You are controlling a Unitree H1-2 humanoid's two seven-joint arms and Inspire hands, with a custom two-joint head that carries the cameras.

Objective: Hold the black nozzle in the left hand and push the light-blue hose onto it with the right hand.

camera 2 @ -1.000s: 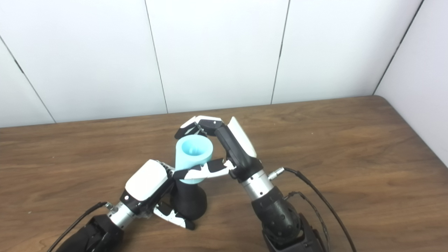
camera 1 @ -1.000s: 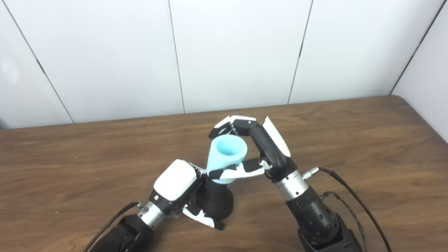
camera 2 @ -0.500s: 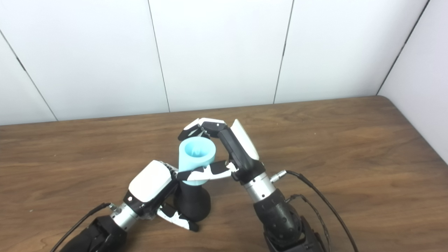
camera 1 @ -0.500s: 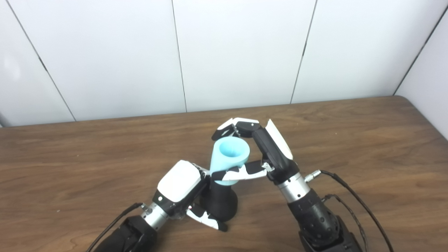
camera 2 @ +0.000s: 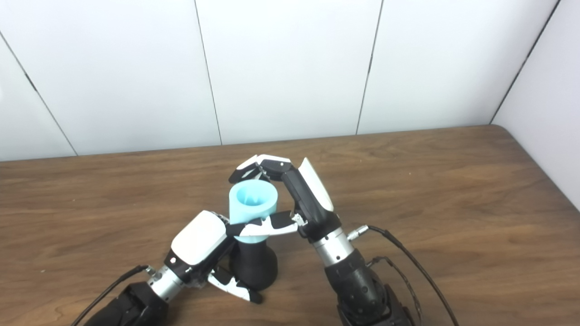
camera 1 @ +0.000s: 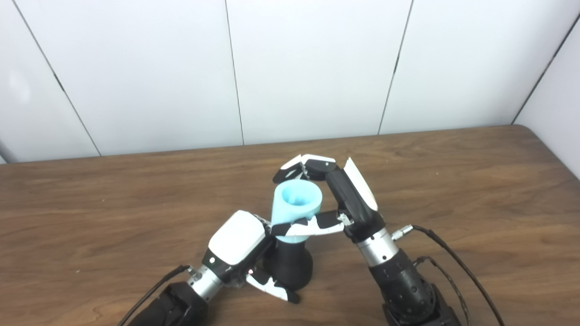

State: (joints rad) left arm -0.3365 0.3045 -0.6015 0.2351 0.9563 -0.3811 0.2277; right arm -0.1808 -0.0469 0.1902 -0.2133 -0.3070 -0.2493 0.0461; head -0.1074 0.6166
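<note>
The black nozzle [camera 1: 290,267] stands upright on the wooden table [camera 1: 453,181], flared at its base. My left hand [camera 1: 240,244] is shut on it from the left, thumb low across its front. The light-blue hose [camera 1: 295,209], a short wide tube with its open mouth facing up, sits on top of the nozzle's neck. My right hand [camera 1: 337,199] is shut on the hose from the right, fingers curled over the far rim and thumb across its lower front. The joint between hose and nozzle shows just below the thumb.
Black cables [camera 1: 448,262] trail from the right wrist across the table toward the bottom right. White wall panels [camera 1: 317,68] rise behind the table's far edge, and a side wall [camera 1: 557,90] stands at the right.
The whole picture has shifted a little, so the camera moved. The hose now stands more upright over the nozzle than one second ago. Both hands keep their hold.
</note>
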